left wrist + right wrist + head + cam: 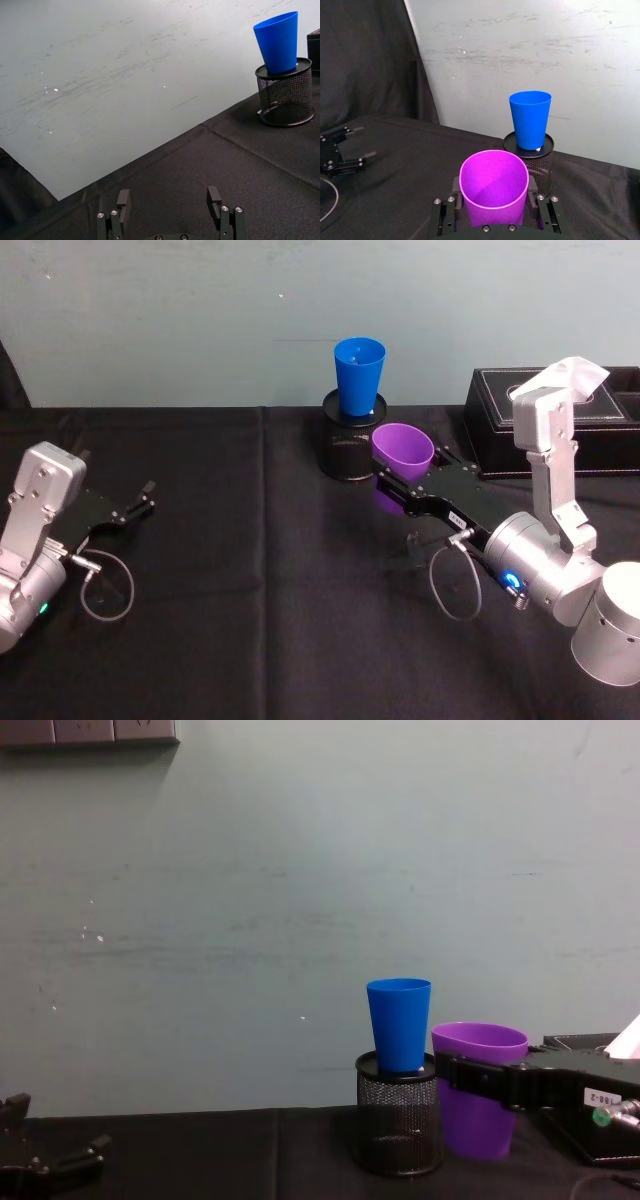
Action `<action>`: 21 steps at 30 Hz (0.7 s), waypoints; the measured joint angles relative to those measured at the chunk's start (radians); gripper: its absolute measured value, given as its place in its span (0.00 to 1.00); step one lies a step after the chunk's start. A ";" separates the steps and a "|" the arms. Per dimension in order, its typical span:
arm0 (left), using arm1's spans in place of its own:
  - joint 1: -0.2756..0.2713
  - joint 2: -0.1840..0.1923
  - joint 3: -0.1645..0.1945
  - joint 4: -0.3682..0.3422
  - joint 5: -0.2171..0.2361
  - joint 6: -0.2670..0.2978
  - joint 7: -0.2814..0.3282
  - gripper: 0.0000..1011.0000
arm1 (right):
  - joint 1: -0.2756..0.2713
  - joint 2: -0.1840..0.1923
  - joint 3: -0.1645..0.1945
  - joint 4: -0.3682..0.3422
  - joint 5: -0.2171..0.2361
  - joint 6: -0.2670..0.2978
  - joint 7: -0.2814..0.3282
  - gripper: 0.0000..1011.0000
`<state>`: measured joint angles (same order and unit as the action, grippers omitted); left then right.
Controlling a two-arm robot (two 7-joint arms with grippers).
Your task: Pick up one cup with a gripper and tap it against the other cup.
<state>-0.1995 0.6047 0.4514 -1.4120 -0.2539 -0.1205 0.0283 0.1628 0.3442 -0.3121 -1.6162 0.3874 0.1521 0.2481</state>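
Purple cup (478, 1090) is clamped between the flat jaws of the right gripper (412, 478), upright, mouth up. It sits just right of the mesh holder (398, 1125), and its base looks slightly clear of the black cloth (250, 570). Blue cup (399, 1025) stands upright on the holder's closed top, its rim higher than the purple rim. The head view shows a small gap between the cups, so no contact. Left gripper (169, 195) rests low over the cloth at far left, fingers spread, nothing between them. A black box (500, 425) sits behind the right arm.
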 joint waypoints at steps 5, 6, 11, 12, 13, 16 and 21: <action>0.000 0.000 0.000 0.000 0.000 0.000 0.000 0.99 | 0.000 0.000 0.000 0.000 0.000 0.000 0.000 0.72; 0.000 0.000 0.000 0.000 0.000 0.000 0.000 0.99 | 0.000 0.000 0.000 0.000 0.000 0.000 0.000 0.72; 0.000 0.000 0.000 0.000 0.000 0.000 0.000 0.99 | 0.000 0.000 0.000 0.000 0.000 0.000 0.000 0.72; 0.000 0.000 0.000 0.000 0.000 0.000 0.000 0.99 | 0.000 0.000 0.000 0.000 0.000 0.000 0.000 0.72; 0.000 0.000 0.000 0.000 0.000 0.000 0.000 0.99 | 0.000 0.000 0.000 0.000 0.000 0.000 0.000 0.72; 0.000 0.000 0.000 0.000 0.000 0.000 0.000 0.99 | 0.000 0.000 0.000 0.000 0.000 0.000 0.000 0.72; 0.000 0.000 0.000 0.000 0.000 0.000 0.000 0.99 | 0.000 0.000 0.000 0.000 0.000 0.000 0.000 0.72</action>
<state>-0.1995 0.6047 0.4514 -1.4120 -0.2539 -0.1205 0.0283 0.1628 0.3441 -0.3121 -1.6162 0.3874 0.1521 0.2480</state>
